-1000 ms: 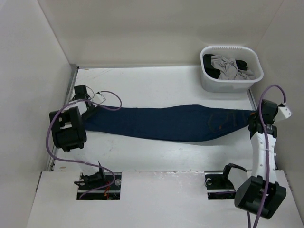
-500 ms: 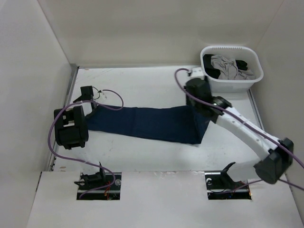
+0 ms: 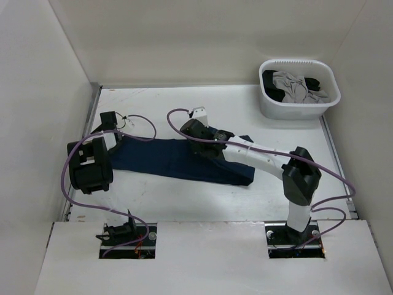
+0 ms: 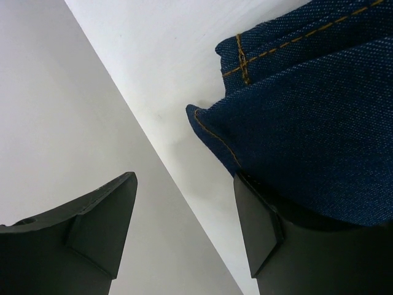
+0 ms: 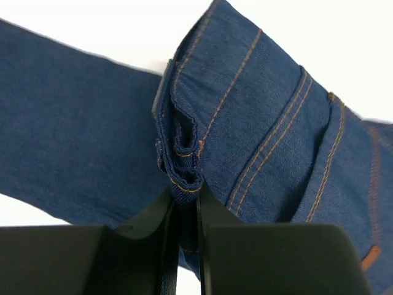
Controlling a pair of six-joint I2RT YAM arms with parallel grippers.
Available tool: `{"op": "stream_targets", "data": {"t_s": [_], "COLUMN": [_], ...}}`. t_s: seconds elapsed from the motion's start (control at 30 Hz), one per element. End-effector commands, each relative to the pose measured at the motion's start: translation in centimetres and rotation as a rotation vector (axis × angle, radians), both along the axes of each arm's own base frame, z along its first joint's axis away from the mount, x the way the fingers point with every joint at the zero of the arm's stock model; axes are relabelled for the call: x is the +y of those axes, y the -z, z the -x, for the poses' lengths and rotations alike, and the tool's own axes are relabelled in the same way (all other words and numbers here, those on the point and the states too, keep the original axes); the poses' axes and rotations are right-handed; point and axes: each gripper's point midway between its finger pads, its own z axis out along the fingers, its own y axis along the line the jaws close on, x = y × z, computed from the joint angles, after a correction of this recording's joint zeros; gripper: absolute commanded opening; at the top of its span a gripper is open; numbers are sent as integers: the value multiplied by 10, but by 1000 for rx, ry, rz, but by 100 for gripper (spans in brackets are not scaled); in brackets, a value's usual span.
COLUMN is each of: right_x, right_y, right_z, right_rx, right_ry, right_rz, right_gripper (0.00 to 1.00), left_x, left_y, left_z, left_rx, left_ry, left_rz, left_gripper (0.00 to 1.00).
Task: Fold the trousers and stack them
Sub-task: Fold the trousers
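Readable text: none in any view.
Jeans [image 5: 264, 123]: orange stitching only; no lettering or size mark shows on the denim.
Patch [image 5: 368, 258]: small tan tab at the picture's edge, too little in view to read.
Basket [image 3: 288, 109]: plain white wall, no print or number legible.

A white table [image 3: 184, 110] carries two things: dark blue trousers [image 3: 159, 160] stretched across its middle, right end doubled back over the legs, and a white plastic basket [image 3: 288, 110] in the far right corner.
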Motion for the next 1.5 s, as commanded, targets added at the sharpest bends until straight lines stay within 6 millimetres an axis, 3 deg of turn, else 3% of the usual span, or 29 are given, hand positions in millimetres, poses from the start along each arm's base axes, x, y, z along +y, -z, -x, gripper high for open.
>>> {"op": "stream_targets", "data": {"t_s": [0.0, 0.2, 0.37, 0.43, 0.5, 0.57, 0.63, 0.67, 0.73, 0.77, 0.83, 0.93, 1.0, 1.07, 1.13, 1.2, 1.27, 1.33, 1.47], "right_x": [25, 70, 87, 94, 103, 112, 124, 131, 138, 139, 135, 99, 47, -10, -75, -123, -145, -150, -146], "right_y": [-20, -28, -36, -28, -9, 11, 19, 18, 5, -7, -34, -82, -91, -82, -58, -33, -19, -5, 13], "right_z": [-1, 16, 22, 25, 32, 41, 53, 61, 72, 77, 83, 74, 50, 29, 7, -9, -22, -33, -46], "right_rx": [3, -20, -54, -38, 17, 77, 129, 146, 143, 137, 106, 5, -54, -75, -64, -31, -9, 24, 83], "right_ry": [47, -101, -180, -216, -264, -314, -399, -463, -539, -570, -596, -518, -321, -118, 96, 229, 262, 261, 275], "right_rz": [-173, -210, -219, -219, -217, -212, -231, -252, -302, -339, -401, -475, -483, -492, -502, -498, -482, -474, -491], "right_gripper": [0, 0, 0, 1, 8, 19, 36, 52, 73, 89, 97, 99, 88, 64, 33, 17, 10, 5, 4], "left_x": [-6, -4, -6, -7, -6, -6, -5, -5, -3, -2, 0, 0, 0, -5, -15, -33, -56, -90, -195], "left_y": [38, 41, 45, 46, 46, 44, 44, 43, 40, 38, 33, 17, 3, -16, -41, -71, -100, -124, -147], "left_z": [40, 40, 41, 41, 40, 39, 38, 38, 37, 36, 32, 25, 19, 10, 0, -12, -21, -26, -11], "left_rx": [145, 151, 161, 163, 160, 155, 154, 151, 145, 139, 124, 86, 54, 15, -39, -102, -155, -181, -166], "left_ry": [-34, -38, -36, -37, -39, -40, -40, -40, -41, -41, -43, -42, -38, -21, 4, 51, 110, 186, 406], "left_rz": [101, 103, 105, 110, 111, 111, 110, 109, 106, 104, 101, 96, 96, 97, 99, 113, 131, 153, 280], "left_gripper": [65, 65, 65, 65, 65, 65, 65, 65, 65, 65, 65, 65, 66, 66, 66, 67, 67, 67, 68]}}
